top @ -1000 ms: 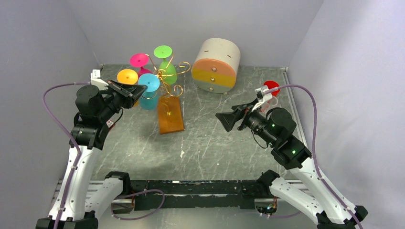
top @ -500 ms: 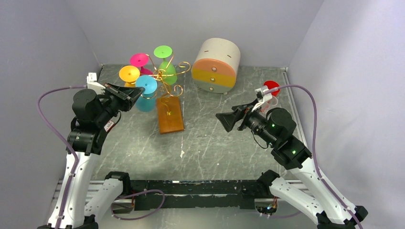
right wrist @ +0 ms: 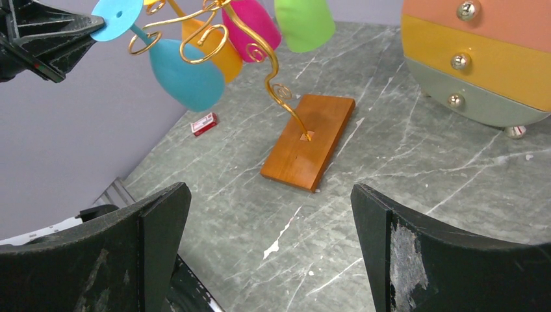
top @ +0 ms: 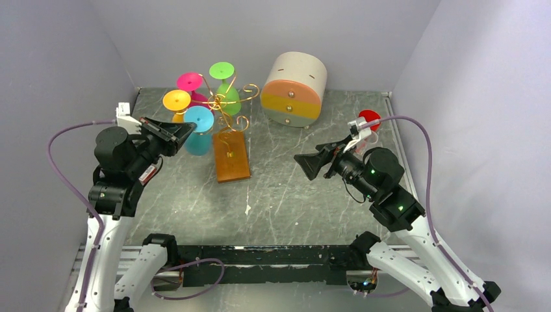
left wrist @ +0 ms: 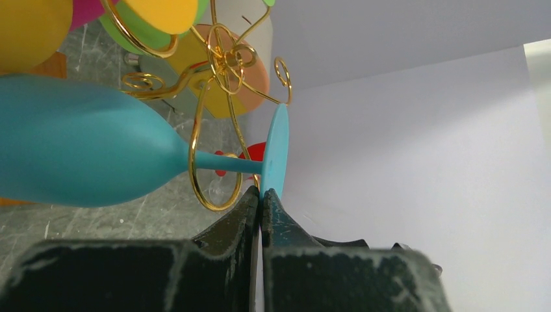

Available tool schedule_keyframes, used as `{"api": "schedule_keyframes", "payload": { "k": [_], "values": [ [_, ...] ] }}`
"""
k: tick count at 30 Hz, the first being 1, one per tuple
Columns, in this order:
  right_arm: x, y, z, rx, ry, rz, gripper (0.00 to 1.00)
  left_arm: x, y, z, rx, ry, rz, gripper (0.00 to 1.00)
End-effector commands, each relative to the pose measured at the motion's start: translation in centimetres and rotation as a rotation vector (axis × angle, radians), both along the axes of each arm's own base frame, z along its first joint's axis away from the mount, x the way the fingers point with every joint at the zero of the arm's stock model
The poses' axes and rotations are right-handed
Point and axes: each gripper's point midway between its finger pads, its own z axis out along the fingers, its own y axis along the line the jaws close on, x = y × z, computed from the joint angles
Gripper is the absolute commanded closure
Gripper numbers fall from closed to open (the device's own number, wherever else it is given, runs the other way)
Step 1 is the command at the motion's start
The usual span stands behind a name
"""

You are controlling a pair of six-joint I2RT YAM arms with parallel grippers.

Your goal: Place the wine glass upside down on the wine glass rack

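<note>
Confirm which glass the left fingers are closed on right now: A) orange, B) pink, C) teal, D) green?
C: the shut left fingers pinch the rim of the foot of the teal wine glass, whose stem passes through a gold loop of the wine glass rack.

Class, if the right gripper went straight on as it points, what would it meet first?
Probably the wine glass rack or a glass hanging on it, ahead of the open right gripper; depth is unclear, so either might come first.
</note>
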Motion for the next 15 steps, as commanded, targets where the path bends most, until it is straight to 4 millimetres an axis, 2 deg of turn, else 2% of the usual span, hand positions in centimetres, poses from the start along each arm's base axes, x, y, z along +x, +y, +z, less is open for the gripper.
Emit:
{"api": "schedule_keyframes", "payload": {
  "k": [1, 15],
  "values": [
    [-0.2, -0.1, 0.5, 0.011, -0.014, -0.001, 0.0, -0.9, -0.4, 0.9, 0.003, -0.044, -0.04, 0.93],
    [-0.2, -0.2, 0.2, 0.002, -0.012, -0.005, 0.0, -1.1, -1.1, -0.5, -0.003, -0.012, -0.086, 0.92]
  ]
}}
